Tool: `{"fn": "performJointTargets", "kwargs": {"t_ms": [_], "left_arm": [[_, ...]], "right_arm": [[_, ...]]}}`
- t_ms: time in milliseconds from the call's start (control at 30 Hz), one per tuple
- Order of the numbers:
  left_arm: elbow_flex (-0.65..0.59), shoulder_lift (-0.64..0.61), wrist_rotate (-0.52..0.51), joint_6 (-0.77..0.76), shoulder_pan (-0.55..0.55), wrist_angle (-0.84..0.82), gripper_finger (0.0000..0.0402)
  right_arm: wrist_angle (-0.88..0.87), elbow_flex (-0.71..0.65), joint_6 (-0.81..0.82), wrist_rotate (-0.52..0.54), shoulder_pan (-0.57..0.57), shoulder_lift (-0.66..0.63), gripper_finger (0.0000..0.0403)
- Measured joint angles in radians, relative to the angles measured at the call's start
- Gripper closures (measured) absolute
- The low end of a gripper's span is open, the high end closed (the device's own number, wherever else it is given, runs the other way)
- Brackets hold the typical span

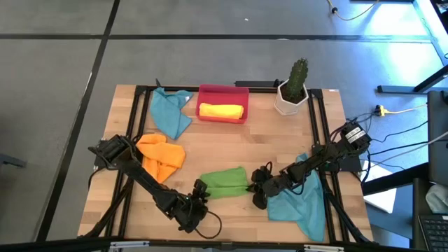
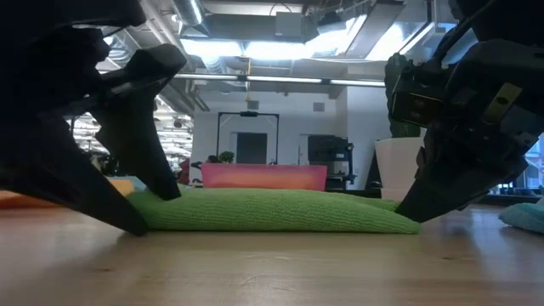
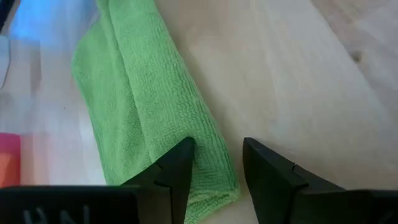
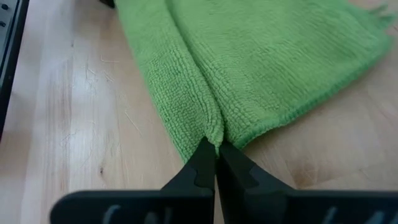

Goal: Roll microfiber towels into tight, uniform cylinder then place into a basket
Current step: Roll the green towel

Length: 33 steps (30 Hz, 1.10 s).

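A green towel (image 1: 225,182), folded with its near long edge rolled over, lies flat on the table's near middle. My left gripper (image 3: 216,167) stands open over the towel's left end. My right gripper (image 4: 215,152) is shut at the towel's right end. The red basket (image 1: 222,91) stands at the far middle with a rolled yellow towel (image 1: 222,110) lying in it. An orange towel (image 1: 159,155) lies crumpled at the left. One teal towel (image 1: 170,112) lies at the far left and another (image 1: 297,203) at the near right. My left gripper stands astride the rolled edge at the towel's left end (image 3: 214,177), slanting down from the near left. One fingertip (image 2: 168,191) rests on top of the cloth, the other (image 2: 136,228) on the table beside the roll. The towel lies flat. My right gripper sets its shut fingertips (image 4: 208,149) into the crease between the rolled edge and the flat part, at the towel's right end (image 4: 214,132). It slants down from the right. Whether any cloth is caught between the tips, I cannot tell. The towel lies on the table.
A white pot with a cactus (image 1: 292,91) stands at the far right. A black frame (image 1: 140,126) runs along the table's edges. Bare wood (image 1: 273,140) lies between the basket and the green towel.
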Motion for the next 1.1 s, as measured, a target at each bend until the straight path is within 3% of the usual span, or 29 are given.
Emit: {"fn": "performJointTargets", "kwargs": {"t_ms": [200,400,500,667,800,1100], "left_arm": [[0.000,0.006,-0.005,-0.021,0.003,-0.008,0.0288],[0.000,0.007,0.000,-0.052,0.028,-0.016,0.0356],[-0.001,0.007,0.000,-0.074,0.047,-0.017,0.0391],[-0.001,0.007,0.027,-0.077,0.065,-0.013,0.0398],[-0.001,0.006,0.045,-0.092,0.065,-0.008,0.0400],[0.000,0.004,0.083,-0.162,0.062,-0.005,0.0401]], "right_arm": [[0.002,0.000,-0.004,-0.001,0.000,0.000,0.0397],[0.002,0.000,-0.017,-0.002,0.000,0.001,0.0384],[0.006,0.000,-0.071,0.000,0.000,0.001,0.0381],[-0.006,-0.002,-0.215,0.012,0.012,-0.017,0.0363],[-0.032,-0.006,-0.302,0.015,0.023,-0.071,0.0325],[-0.036,0.016,-0.515,0.086,0.087,-0.169,0.0192]]}}
